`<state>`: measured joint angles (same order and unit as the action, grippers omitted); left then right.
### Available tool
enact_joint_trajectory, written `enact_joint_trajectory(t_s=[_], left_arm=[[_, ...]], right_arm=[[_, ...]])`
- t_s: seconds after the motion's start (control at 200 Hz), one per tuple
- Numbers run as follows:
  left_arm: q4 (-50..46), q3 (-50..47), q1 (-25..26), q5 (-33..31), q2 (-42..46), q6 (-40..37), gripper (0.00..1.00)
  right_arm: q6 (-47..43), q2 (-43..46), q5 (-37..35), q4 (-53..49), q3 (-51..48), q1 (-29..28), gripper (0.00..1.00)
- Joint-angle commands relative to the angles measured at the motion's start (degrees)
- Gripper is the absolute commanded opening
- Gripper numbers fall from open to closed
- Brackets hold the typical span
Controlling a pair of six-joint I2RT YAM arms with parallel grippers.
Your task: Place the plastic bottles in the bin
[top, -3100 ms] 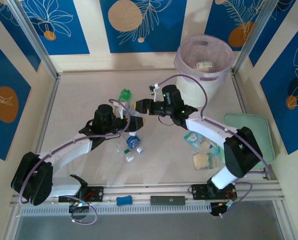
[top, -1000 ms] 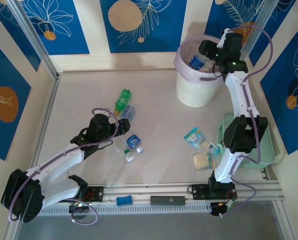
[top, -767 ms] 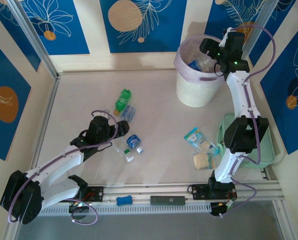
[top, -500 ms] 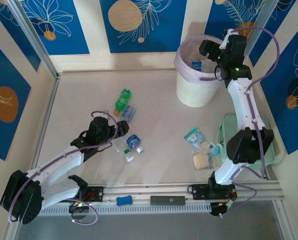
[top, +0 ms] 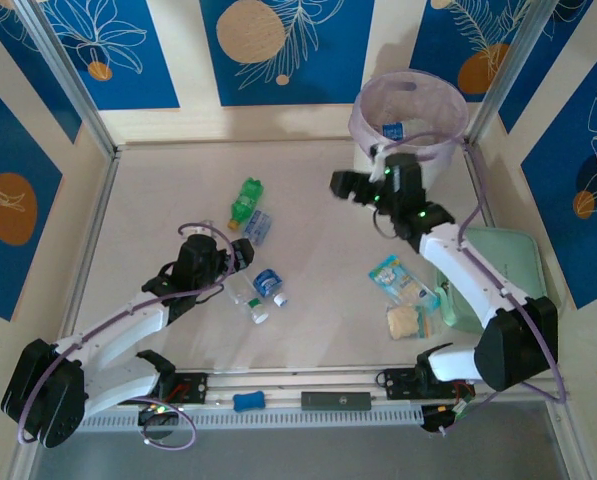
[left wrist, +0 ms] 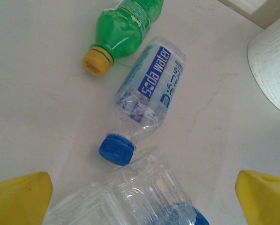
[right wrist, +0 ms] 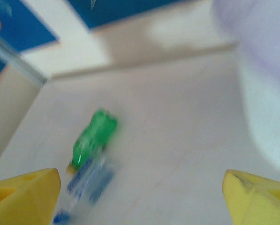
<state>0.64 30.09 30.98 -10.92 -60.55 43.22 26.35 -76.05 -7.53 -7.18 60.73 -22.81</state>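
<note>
Standing at the 1 o'clock corner of the table [top: 158, 200], the bin [top: 443, 148] is open to the top view, which looks inside it to a blue-labelled bottle [top: 391, 128]; the left wrist view catches its white outer wall at 2 o'clock. The right gripper [top: 338, 187] hangs at 7 o'clock from the bin, its yellow fingertips [right wrist: 22, 194] spread wide and holding nothing. Its own view is blurred, with a green shape and a blue-and-clear one at 8 o'clock. The left gripper [top: 242, 254] is also wide open and empty, low over the table. From above, the green bottle [top: 246, 197] lies at 12 o'clock from it and more small bottles [top: 263, 290] cluster at 5 o'clock. The left wrist view adds finer detail: the green bottle's yellow cap [left wrist: 97, 62], a soda water bottle [left wrist: 149, 89] with a blue cap just beside it, and a ribbed clear bottle [left wrist: 135, 192] lying between the fingertips without touching either. Snack packets [top: 396, 275] lie at 6 o'clock from the bin.
</note>
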Motion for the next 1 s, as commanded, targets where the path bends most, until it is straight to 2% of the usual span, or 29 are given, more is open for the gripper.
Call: enact_joint_trajectory(t_s=[0.0, 0.16, 0.35, 0.6, 0.805, 0.995], left_arm=[[0.10, -1.12, -0.92, -3.67, 2.16, 0.65, 1.00], [-0.97, -3.04, -2.66, -3.71, 4.46, 2.55, 1.00], [-2.40, -4.97, -6.43, -0.84, 6.78, 5.24, 1.00], [-3.18, -8.65, -11.07, 1.69, 11.28, 8.17, 1.00], [-3.35, -9.96, -12.17, 2.00, 13.09, 8.73, 1.00], [-3.26, -10.05, -12.26, 2.47, 13.05, 8.46, 1.00]], right_arm=[[4.97, 2.33, -1.08, 3.67, -4.49, -5.49, 0.90], [8.63, -2.41, 0.68, 4.58, -7.89, -12.71, 0.90], [2.96, -11.54, 3.67, -2.80, -1.27, -18.45, 0.90], [-7.56, -23.69, 7.14, -17.60, 12.43, -22.42, 0.90], [-8.92, -31.34, 8.32, -23.69, 20.10, -24.67, 0.88], [-11.09, -36.95, 4.74, -27.55, 25.54, -27.56, 0.88]])
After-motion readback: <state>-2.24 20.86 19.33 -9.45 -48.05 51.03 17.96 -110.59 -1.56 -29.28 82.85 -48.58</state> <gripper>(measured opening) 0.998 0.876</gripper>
